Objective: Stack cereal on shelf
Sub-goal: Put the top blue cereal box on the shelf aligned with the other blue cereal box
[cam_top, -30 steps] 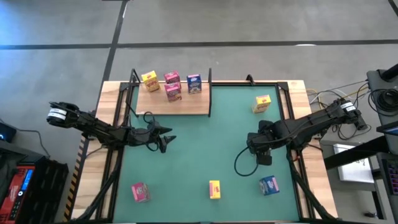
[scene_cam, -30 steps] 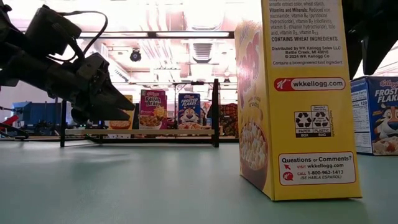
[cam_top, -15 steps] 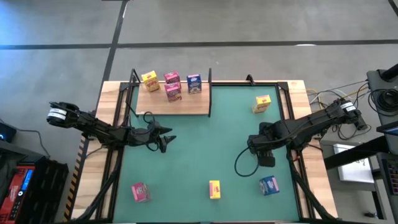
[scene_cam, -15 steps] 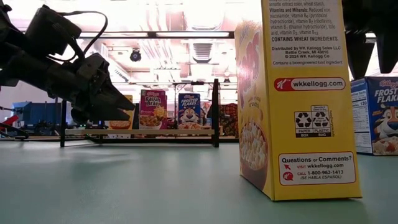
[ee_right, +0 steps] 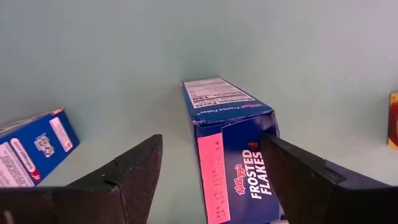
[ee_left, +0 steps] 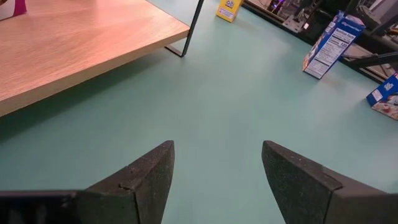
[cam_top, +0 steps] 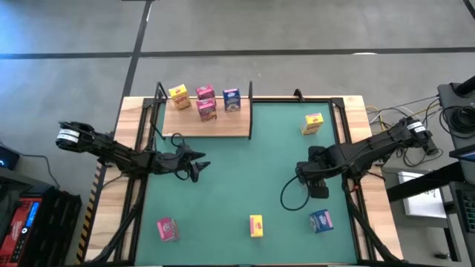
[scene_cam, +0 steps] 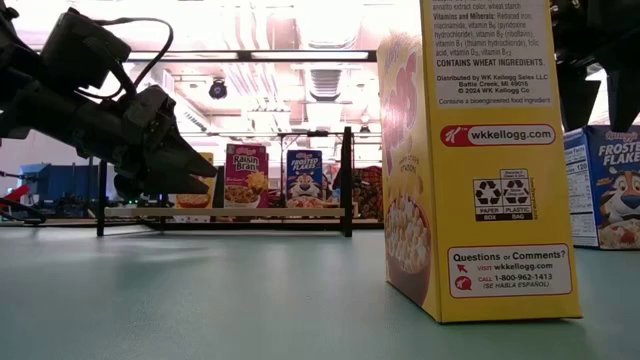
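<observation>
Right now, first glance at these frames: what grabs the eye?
The yellow cereal box looms right at the low camera, standing on the green mat. At the far end, four boxes sit on the shelf. The right gripper hangs open over a blue Frosted Flakes box; the left gripper waits near the shelf.

Lots of readable print here. The big yellow box (scene_cam: pixel 480 160) up close says "CONTAINS WHEAT INGREDIENTS", "wkkellogg.com", "Questions or Comments?" and "1-800-962-1413". At its 3 o'clock, a blue box (scene_cam: pixel 602 185) reads "FROSTED FLAKES". Far back on the shelf (scene_cam: pixel 225 211), a pink box (scene_cam: pixel 245 175) reads "Raisin Bran".
</observation>
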### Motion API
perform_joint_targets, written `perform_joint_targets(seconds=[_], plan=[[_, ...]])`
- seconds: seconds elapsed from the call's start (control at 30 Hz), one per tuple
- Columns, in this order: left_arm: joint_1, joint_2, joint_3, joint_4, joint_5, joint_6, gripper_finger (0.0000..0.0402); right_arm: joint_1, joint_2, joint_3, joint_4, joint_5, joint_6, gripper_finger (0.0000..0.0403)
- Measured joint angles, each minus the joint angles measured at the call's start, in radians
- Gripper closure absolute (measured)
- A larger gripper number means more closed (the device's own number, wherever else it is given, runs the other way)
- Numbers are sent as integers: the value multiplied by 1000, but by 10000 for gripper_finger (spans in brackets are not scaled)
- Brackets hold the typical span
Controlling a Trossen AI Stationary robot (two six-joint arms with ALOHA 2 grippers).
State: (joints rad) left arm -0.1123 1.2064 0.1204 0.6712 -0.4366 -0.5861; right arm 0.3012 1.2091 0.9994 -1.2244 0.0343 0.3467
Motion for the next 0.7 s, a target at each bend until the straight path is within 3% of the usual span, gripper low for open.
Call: perform_joint_targets(seconds=[0.7], plan=[[0,0,-1,0,0,0,174,0,4,10,0,30,2,142]])
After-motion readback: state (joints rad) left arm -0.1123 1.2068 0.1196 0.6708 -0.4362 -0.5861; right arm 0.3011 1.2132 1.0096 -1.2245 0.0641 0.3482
